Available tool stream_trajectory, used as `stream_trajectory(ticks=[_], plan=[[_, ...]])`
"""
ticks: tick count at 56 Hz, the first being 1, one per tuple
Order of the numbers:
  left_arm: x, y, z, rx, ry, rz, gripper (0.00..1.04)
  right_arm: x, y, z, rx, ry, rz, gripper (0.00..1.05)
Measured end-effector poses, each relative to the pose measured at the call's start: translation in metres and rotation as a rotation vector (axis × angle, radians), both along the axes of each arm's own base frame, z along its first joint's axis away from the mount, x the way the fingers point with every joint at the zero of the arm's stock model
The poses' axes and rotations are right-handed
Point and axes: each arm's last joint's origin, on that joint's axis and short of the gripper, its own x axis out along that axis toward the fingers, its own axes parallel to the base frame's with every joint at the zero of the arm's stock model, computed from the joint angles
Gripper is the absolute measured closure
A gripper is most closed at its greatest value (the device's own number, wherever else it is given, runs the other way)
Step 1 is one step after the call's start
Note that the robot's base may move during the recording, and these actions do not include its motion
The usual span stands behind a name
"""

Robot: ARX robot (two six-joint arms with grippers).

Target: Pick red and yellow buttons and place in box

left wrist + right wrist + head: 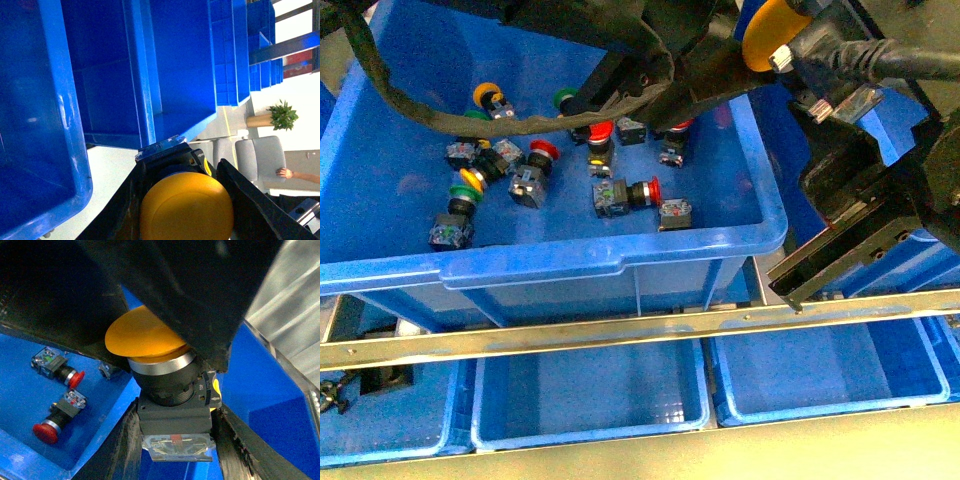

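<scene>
Here, a push-button switch with a round yellow-orange cap and a black-and-grey body [150, 340] is held in the air near the far right corner of the large, deep blue plastic tote [530, 268]. The right end effector [177, 410] is clamped on the switch's body, and the left end effector [182, 165] is closed against its cap from both sides. On the tote's floor, red-capped switches [543, 152] and yellow-capped switches [483, 93] are seen lying loose. Shallow blue trays [590, 400] are set below the tote.
</scene>
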Motion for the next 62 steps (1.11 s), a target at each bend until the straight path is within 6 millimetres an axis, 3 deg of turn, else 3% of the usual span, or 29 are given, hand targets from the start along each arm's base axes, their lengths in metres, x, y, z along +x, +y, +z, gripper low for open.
stream_trajectory(ticks=[7,30,42,55,62], plan=[[0.0,0.0,0.0,0.005,0.0,0.003,0.68,0.001,-0.002,-0.001,-0.001,0.004,0.002,0.72],[0.001,0.008,-0.008,0.048,0.006,0.051,0.07,0.001,-0.011,0.001,0.002,0.002,0.002,0.72],[-0.003,0.019,-0.002,0.075,-0.024,0.071,0.08,0.0,-0.016,0.002,-0.001,0.003,0.022,0.72],[-0.02,0.041,0.009,0.116,-0.062,0.11,0.08,-0.003,-0.018,0.006,0.002,-0.003,0.087,0.72],[-0.022,0.052,0.005,0.129,-0.06,0.122,0.08,-0.003,-0.017,0.005,-0.016,0.004,0.117,0.72]])
